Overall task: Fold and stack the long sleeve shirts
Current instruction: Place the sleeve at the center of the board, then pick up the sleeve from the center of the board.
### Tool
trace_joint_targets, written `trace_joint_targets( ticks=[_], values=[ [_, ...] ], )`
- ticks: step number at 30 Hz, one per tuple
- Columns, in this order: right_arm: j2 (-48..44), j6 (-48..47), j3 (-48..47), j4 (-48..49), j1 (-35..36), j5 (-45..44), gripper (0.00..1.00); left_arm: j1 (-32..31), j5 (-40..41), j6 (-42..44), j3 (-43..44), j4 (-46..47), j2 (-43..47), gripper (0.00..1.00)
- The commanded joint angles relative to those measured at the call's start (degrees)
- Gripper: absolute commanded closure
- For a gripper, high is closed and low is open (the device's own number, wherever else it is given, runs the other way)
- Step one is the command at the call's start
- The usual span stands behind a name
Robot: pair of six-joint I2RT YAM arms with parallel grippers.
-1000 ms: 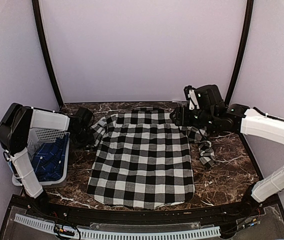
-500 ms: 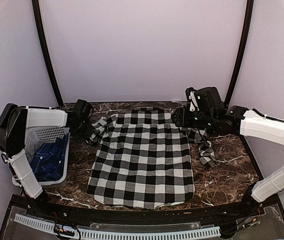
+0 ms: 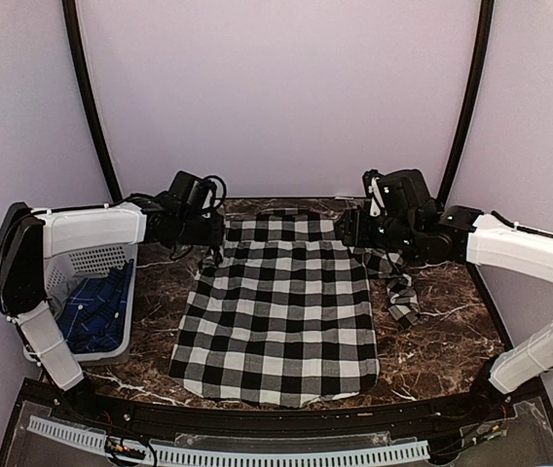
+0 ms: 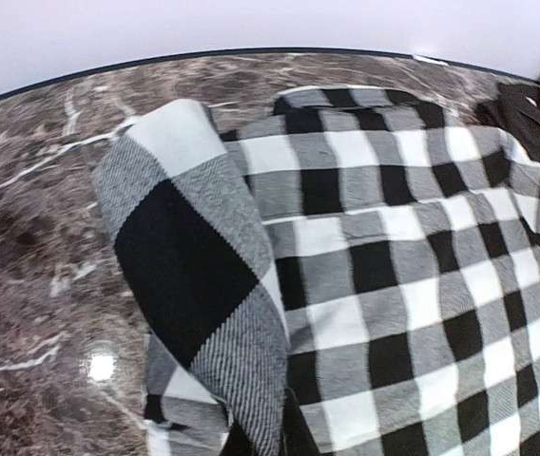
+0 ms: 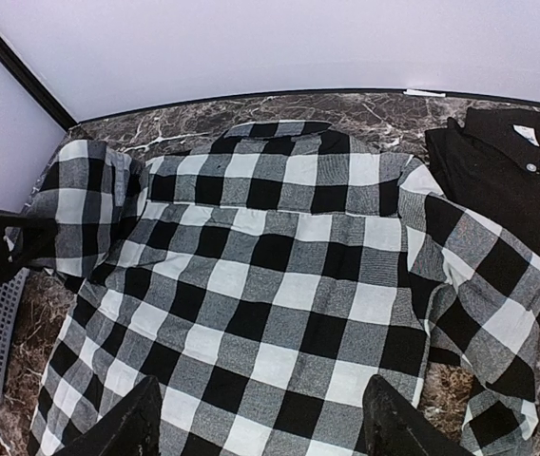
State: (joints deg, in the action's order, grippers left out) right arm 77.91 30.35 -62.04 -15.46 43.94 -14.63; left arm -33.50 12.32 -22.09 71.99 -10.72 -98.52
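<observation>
A black-and-white check long sleeve shirt lies flat in the middle of the table. My left gripper is shut on its left sleeve, which hangs lifted beside the shirt's left shoulder; the cloth hides the fingertips in the left wrist view. My right gripper stands open above the shirt's right shoulder, nothing between its fingers. The right sleeve lies bent along the shirt's right side. A second, black shirt lies at the back right.
A white perforated basket with blue cloth in it stands at the left edge of the marble table. The curved back wall rises right behind the shirt's collar.
My left gripper has shut on the left sleeve and swung right with it, from beside the basket to the shirt's left shoulder. The right arm has hardly moved.
</observation>
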Motion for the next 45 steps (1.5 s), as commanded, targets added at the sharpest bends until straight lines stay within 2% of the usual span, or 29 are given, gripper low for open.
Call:
trace_joint_targets(
  ticks=[1, 5, 7, 11, 12, 16, 18, 24, 36, 45],
  values=[
    [-0.7, 0.3, -1.2, 1.2, 0.5, -2.2, 0.31, -4.5, -9.0, 7.2, 3.6, 1.7, -3.0, 1.00],
    [-1.1, 0.4, -0.5, 1.6, 0.5, -3.1, 0.30, -7.7, -14.0, 8.2, 4.8, 1.1, -6.5, 1.00],
    [-0.8, 0.2, -0.7, 1.6, 0.5, -3.0, 0.30, -8.6, -15.2, 8.3, 4.9, 1.2, -7.9, 0.96],
    [-0.1, 0.1, -1.0, 1.3, 0.5, -2.9, 0.30, -8.9, -18.2, 7.1, 5.2, 1.8, -8.6, 0.79],
    [0.0, 0.2, -0.9, 1.1, 0.5, -3.1, 0.30, -8.8, -18.4, 6.5, 5.3, 1.7, -8.5, 0.70],
    [-0.7, 0.8, -0.2, 1.2, 0.5, -3.0, 0.29, -8.8, -18.2, 3.6, 5.0, 1.4, -6.0, 0.50],
    [-1.1, 1.1, 0.2, 1.3, 0.5, -3.0, 0.29, -8.7, -16.6, 1.9, 4.9, 0.7, -4.8, 0.46],
    [-1.5, 1.5, 1.5, 1.4, 0.5, -2.8, 0.29, -5.7, -17.9, -2.3, 4.3, -1.5, -5.5, 0.48],
    [-1.9, 1.6, 2.9, 1.6, 0.5, -2.3, 0.29, -3.9, -22.6, -3.3, 6.2, -1.7, -13.2, 0.46],
    [-2.0, 2.0, 4.1, 1.9, 0.5, -1.7, 0.28, -2.7, -23.0, -4.3, 7.7, -1.3, -17.8, 0.46]
  ],
)
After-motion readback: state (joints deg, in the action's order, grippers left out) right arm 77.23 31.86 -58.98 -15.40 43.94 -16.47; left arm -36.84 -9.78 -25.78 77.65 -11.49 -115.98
